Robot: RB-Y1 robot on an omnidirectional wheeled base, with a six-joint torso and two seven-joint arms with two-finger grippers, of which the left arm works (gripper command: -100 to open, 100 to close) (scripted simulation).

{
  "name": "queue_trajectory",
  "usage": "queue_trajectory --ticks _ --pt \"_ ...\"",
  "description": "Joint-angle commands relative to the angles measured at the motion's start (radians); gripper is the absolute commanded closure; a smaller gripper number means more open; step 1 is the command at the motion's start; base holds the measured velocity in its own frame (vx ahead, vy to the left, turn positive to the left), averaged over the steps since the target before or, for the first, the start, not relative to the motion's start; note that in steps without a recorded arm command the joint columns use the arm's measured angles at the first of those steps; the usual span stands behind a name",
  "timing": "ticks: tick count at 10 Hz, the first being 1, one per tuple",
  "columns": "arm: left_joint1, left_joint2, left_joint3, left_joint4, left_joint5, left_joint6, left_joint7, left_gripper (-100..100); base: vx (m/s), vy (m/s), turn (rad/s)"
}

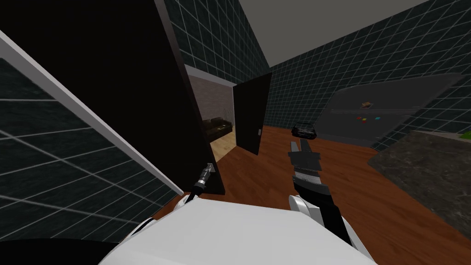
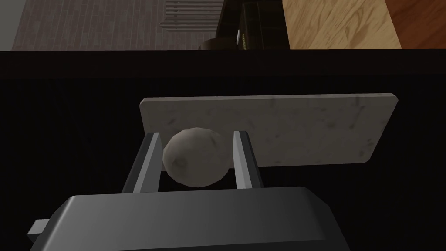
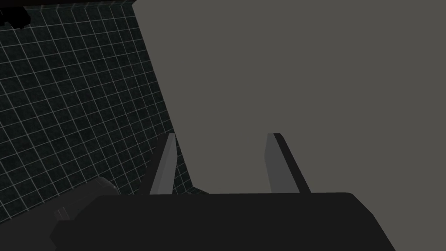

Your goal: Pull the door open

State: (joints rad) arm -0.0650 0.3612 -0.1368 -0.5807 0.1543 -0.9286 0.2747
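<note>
One round, mottled grey knob (image 2: 196, 162) sits squarely between the jaws of the left gripper (image 2: 197, 135). Its two thin fingers are drawn in well short of their open spread and lie against the knob's two sides, gripping it. Just past the fingertips, behind the knob, a pale marbled backplate (image 2: 305, 128) is fixed flat to the black door (image 2: 65, 130). The plate runs long to one side of the jaws and stops short on the other. Farther out beyond the fingertips, past the door's edge, are a brown brick-patterned wall (image 2: 87, 24), a dark sofa (image 2: 261, 26) and a strip of pale wood floor (image 2: 339, 24). From the head camera the door is a tall black slab on the robot's left, and the left gripper meets it at its near edge, beside an opening onto the sofa and pale floor. The right gripper (image 1: 300, 145) is held well apart to the right, above red-brown wood floor (image 1: 276, 184), its jaws standing wide with nothing between them. Just ahead of its fingertips a small black object (image 1: 304, 132) lies on the floor. Ahead and to the left of those jaws stands a second black door (image 1: 250, 115). To their right are a dark grey panel (image 1: 368, 119) dotted with small coloured spots and a mottled stone countertop (image 1: 427, 175), with dark tiled walls (image 1: 322, 69) behind.
</note>
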Motion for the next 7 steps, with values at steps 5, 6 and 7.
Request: queue_trajectory --ticks 5,6,7 --pt "0.008 -0.001 -0.011 -0.022 -0.001 0.003 0.000 100 -0.147 0.067 -0.089" --pt "0.024 0.014 -0.025 -0.022 -0.006 -0.017 0.017 100 -0.136 0.032 -0.117" --pt "0.028 0.019 -0.029 -0.022 -0.008 -0.024 0.022 100 -0.190 0.050 -0.125"
